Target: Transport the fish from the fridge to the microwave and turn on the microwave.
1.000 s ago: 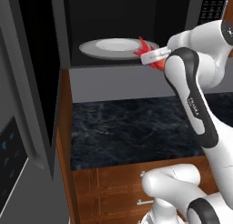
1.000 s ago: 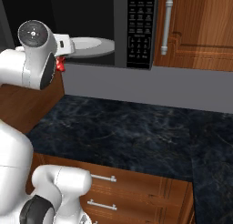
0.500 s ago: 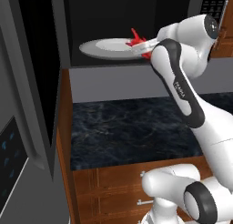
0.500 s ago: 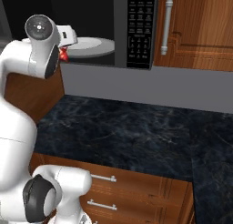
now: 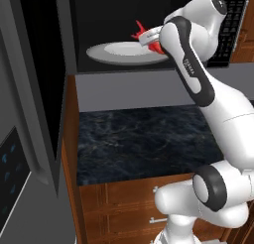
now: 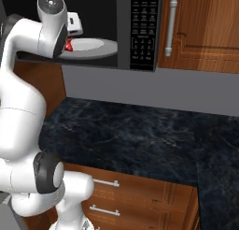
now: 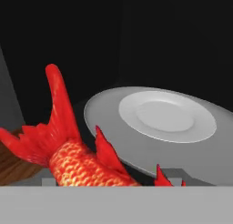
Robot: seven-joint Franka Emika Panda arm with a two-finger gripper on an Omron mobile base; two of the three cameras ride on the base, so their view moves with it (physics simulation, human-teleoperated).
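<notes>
— Starting nearest the base, what lay under the arm?

— The dark marbled countertop (image 5: 144, 139) ran over brown wooden drawers (image 6: 135, 201) with bar handles, and a grey wall strip stood behind it. The white arm (image 5: 198, 84) rose from there and reached up and forward into the microwave (image 6: 116, 32)

— And the tool?

— The tool (image 5: 151, 37) was at the mouth of the dark cavity, clenched on the fish (image 7: 73, 159). In the hand view the scaly red-orange body sat low between the fingertips, with the tail fanned up and to the left. In the left base view the red tail (image 5: 139, 29) poked out above the white hand; in the right base view a bit of red showed beneath it

— Was the fish on the turntable?

— It was held just at the near edge of the round grey turntable (image 7: 168, 123), which spread beyond it with a lighter raised disc at the centre. I could not tell whether fish and plate touched

— Anything farther off?

— The microwave door (image 5: 44, 79) hung open at the left of the left base view. The black keypad (image 6: 142, 30) sat right of the cavity, and past it was a wooden cabinet door (image 6: 205, 28) with an upright metal handle (image 6: 171, 25)
</notes>
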